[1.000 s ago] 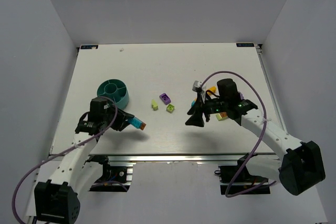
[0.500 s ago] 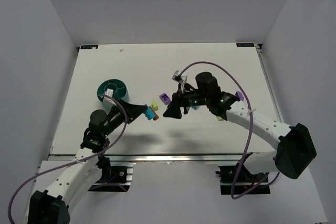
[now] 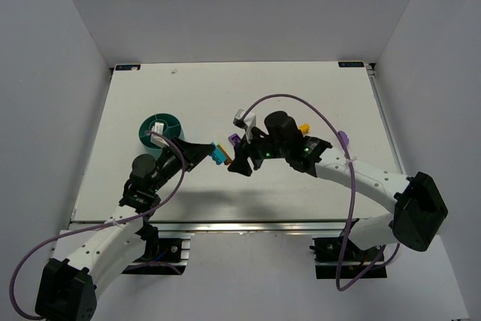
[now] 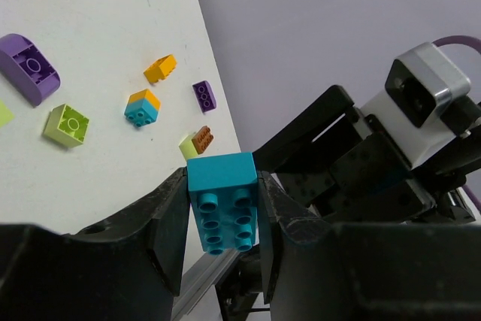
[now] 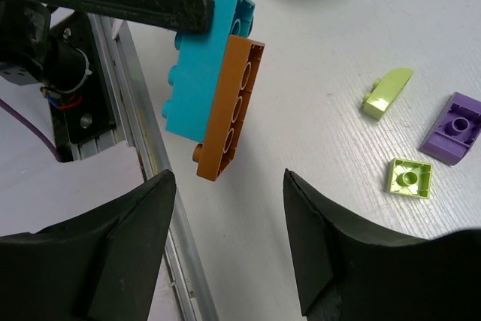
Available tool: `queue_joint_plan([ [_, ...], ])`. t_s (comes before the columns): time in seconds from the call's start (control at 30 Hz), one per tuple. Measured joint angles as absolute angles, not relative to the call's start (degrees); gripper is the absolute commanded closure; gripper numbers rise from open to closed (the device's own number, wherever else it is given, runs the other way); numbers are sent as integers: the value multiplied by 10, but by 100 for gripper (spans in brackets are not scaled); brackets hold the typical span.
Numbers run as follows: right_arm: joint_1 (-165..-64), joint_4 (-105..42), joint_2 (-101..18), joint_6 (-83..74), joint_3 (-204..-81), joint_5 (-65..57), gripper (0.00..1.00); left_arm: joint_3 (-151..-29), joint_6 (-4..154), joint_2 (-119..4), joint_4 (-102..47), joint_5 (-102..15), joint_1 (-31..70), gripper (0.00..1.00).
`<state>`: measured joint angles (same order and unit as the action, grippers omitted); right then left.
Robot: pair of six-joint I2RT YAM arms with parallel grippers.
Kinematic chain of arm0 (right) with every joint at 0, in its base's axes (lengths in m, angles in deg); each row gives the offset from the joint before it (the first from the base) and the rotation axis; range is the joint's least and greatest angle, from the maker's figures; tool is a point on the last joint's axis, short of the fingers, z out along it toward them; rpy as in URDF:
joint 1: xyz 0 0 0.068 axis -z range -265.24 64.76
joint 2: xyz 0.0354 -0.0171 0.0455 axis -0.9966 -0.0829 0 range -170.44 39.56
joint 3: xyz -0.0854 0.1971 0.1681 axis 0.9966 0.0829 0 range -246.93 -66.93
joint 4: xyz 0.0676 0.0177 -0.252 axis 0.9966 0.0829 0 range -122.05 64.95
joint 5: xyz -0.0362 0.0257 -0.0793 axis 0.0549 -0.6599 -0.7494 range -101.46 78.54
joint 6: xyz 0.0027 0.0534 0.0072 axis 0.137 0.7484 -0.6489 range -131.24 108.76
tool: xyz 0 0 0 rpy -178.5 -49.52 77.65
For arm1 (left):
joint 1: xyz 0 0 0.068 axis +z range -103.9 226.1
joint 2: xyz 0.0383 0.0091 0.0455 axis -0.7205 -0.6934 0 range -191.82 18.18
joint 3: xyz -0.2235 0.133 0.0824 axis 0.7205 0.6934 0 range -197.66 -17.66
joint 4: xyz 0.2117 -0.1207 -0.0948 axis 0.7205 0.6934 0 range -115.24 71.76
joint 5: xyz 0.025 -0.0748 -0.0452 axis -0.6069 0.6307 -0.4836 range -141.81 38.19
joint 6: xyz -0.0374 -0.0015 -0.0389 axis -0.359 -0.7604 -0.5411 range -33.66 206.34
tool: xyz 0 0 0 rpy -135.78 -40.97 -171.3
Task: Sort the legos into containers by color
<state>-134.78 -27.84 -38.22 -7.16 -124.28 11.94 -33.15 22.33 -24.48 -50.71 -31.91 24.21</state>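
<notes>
My left gripper (image 4: 223,212) is shut on a cyan lego brick (image 4: 225,199), held in the air with its studs toward the camera. In the right wrist view an orange-brown plate (image 5: 229,107) is stuck to that cyan brick (image 5: 197,58). My right gripper (image 5: 229,178) is open just short of the plate, with nothing between its fingers. From above, the left gripper (image 3: 216,154) and the right gripper (image 3: 236,163) face each other mid-table. The teal bowl (image 3: 159,130) stands behind the left arm. Loose legos lie on the table: lime (image 5: 387,92), lime (image 5: 409,178), purple (image 5: 453,129).
More loose bricks lie to the right: an orange one (image 3: 304,127), a purple one (image 3: 343,138), a cyan-and-orange pair (image 4: 142,107) and a brown-on-lime pair (image 4: 199,140). The table's metal front rail (image 5: 143,148) runs just below the grippers.
Both arms have swung toward the table's middle. The left gripper carried the cyan brick right and up; the right gripper moved left until it faces the brick.
</notes>
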Motion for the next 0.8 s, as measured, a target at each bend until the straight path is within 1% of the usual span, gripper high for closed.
queue_joint_plan([
  [0.27, -1363, -276, -413, -86, -1259, 93, 42, -331, 217, -245, -510, -321, 241, 100],
  [0.43, -1368, -276, -420, -87, -1276, 85, 52, -331, 210, -245, -514, -328, 241, 100],
  [0.47, -1368, -276, -423, -86, -1280, 83, 56, -331, 209, -245, -514, -329, 241, 100],
  [0.53, -1371, -277, -429, -85, -1286, 82, 58, -331, 208, -245, -515, -331, 241, 100],
  [0.63, -1373, -277, -437, -85, -1290, 82, 69, -330, 208, -245, -517, -337, 241, 100],
  [0.67, -1374, -278, -439, -84, -1290, 83, 80, -330, 208, -245, -517, -339, 241, 100],
  [0.73, -1374, -279, -439, -87, -1290, 77, 89, -330, 207, -244, -517, -343, 241, 100],
  [0.77, -1374, -279, -439, -86, -1290, 77, 96, -330, 207, -243, -516, -344, 242, 100],
  [0.8, -1370, -280, -439, -85, -1290, 74, 98, -330, 207, -240, -515, -343, 241, 100],
])
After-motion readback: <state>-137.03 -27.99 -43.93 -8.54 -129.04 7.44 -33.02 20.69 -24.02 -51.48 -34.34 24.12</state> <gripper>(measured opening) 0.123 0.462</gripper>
